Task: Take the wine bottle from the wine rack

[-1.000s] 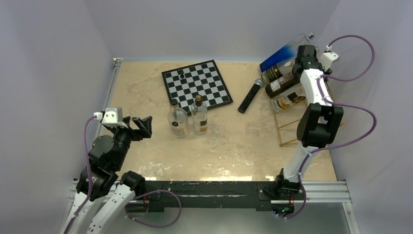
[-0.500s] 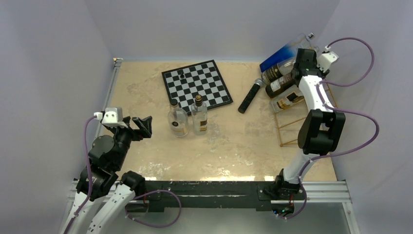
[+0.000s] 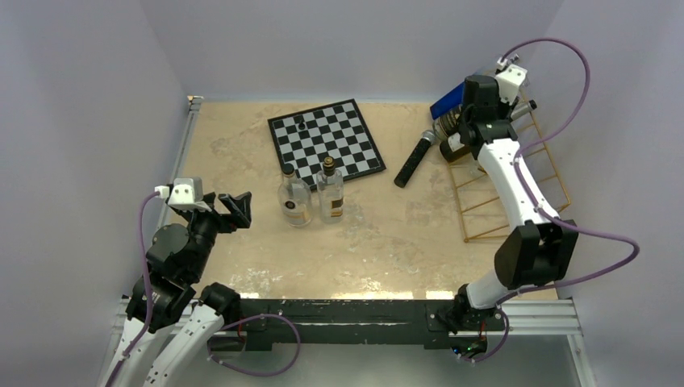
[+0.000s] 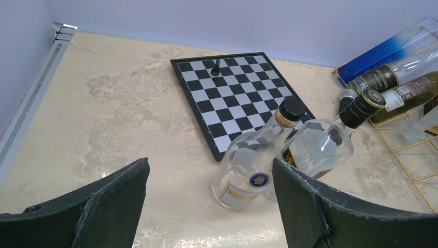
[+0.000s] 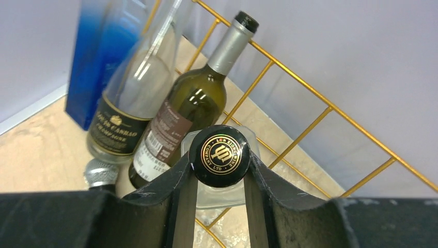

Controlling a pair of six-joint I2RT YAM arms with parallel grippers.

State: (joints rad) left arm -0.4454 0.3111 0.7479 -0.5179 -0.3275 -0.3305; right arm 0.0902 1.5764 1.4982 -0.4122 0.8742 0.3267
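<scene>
Your right arm (image 3: 510, 173) has swung to the far corner of the wine rack (image 5: 310, 90), where the right gripper (image 5: 219, 168) pinches the wine bottle (image 5: 219, 154) by its black cap; your left gripper (image 4: 209, 168) hangs spread.

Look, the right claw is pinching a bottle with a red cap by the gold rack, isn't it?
Nearly. The cap is black with a gold logo, not red. The right wrist view shows it, with the right claw pinching that bottle just under the cap, by the gold rack.
</scene>
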